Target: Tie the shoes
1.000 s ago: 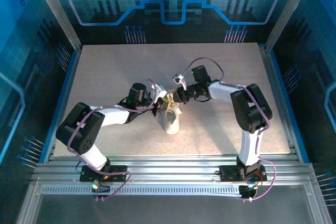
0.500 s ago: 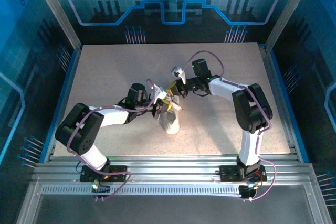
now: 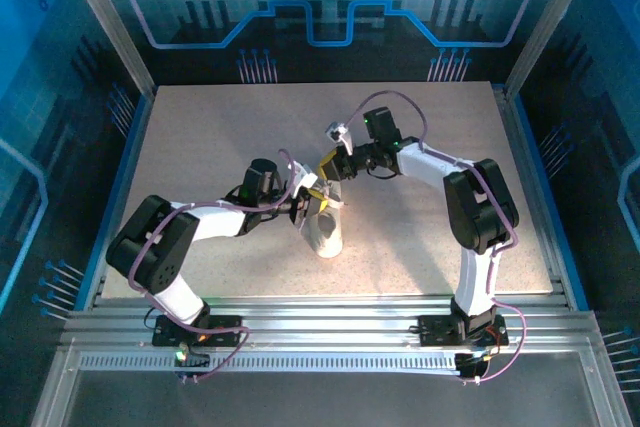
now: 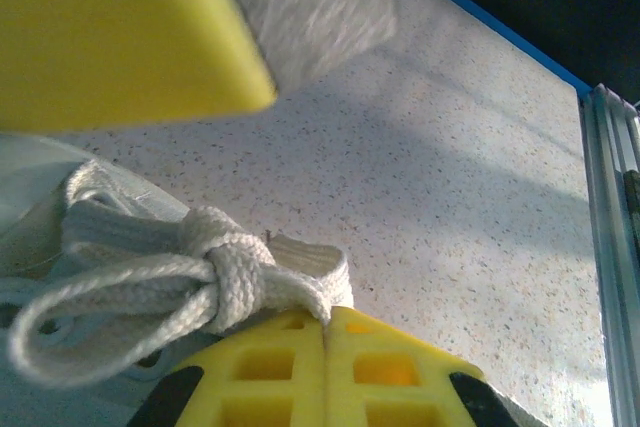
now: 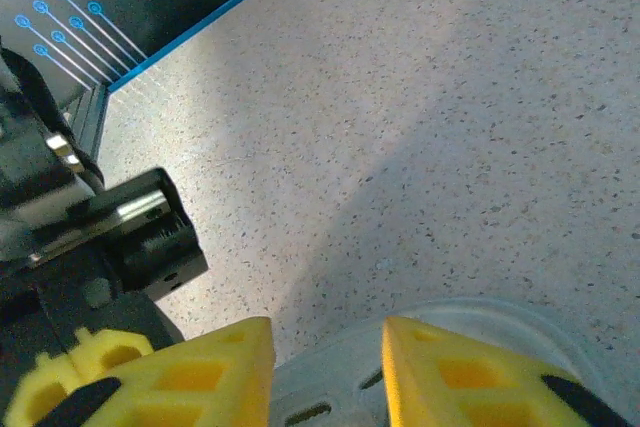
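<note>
A: Ground first?

B: Pale speckled tabletop (image 3: 200,147). One small white low-top sneaker (image 3: 326,234) stands on it, about mid-table. Everything else gets placed off that sneaker.

A: The grippers?

B: The left gripper (image 3: 311,205) is right over the sneaker's laced top, coming in from its left. The right gripper (image 3: 331,165) hangs near, just past the sneaker's far end.

A: Jaws?

B: Left wrist view: the left's yellow fingers are pressed together, pinching a flat white lace (image 4: 305,269) just where it leaves a chunky wrapped knot (image 4: 232,269) on top of the sneaker. Right wrist view: the right's yellow fingers stand apart with nothing gripped, and the sneaker sits under the gap.

A: Which step?

B: My read is that the knot is being cinched. A slack rope-like loop (image 4: 60,322) hangs off the knot's other side. The next move probably calls for the right gripper to drop onto that loop, with the left's pinch letting go. A slip there would loosen the knot.

A: Containers?

B: None to log except the sneaker's own mouth. I cannot tell whether anything is in it.
</note>
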